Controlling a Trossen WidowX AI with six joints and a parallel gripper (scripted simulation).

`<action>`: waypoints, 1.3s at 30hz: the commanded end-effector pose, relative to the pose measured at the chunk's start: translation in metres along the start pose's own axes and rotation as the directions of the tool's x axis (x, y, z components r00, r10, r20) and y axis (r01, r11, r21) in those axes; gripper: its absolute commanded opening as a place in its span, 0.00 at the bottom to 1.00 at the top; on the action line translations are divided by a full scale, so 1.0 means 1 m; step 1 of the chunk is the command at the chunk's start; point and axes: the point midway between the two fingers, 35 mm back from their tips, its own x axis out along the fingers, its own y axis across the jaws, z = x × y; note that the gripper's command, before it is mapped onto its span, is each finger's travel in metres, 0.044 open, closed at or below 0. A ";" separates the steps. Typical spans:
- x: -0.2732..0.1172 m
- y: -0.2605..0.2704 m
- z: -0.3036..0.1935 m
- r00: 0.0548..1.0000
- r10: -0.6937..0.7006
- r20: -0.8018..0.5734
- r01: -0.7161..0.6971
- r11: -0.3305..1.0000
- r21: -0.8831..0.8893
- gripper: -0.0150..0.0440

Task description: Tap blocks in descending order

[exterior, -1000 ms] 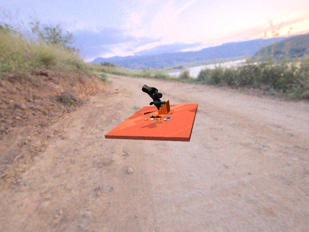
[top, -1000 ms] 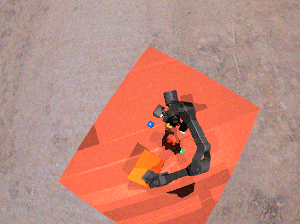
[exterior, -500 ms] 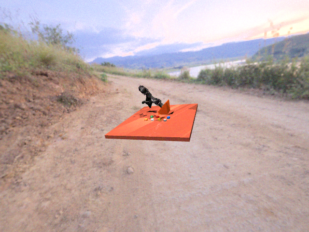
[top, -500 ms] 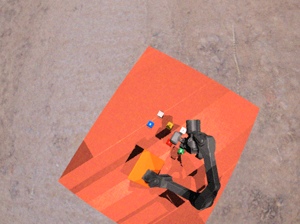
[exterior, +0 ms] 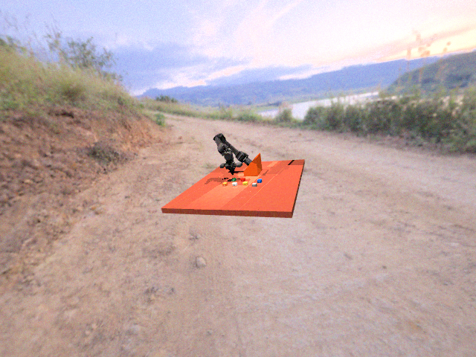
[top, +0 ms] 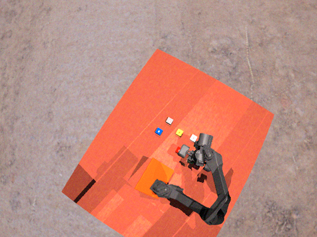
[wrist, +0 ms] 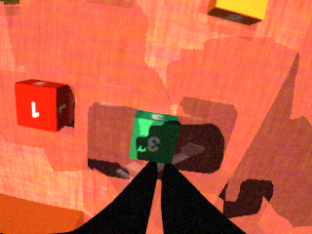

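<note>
Green block "3" sits just ahead of the tool's tips, which are pressed together, holding nothing. A centred, straight-down touch, light and brief, then a vertical lift should avoid nudging it.

Seven small digit blocks are scattered flat on the table: green 3, red 1, blue, yellow, orange, white and grey-white.
</note>
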 end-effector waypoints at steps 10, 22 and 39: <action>0.020 -0.002 0.001 1.000 -0.003 0.018 0.003 1.000 0.006 0.29; 0.038 -0.003 0.001 1.000 -0.004 0.018 0.004 1.000 0.007 0.29; -0.025 0.000 0.003 1.000 0.005 0.019 -0.005 1.000 0.005 0.29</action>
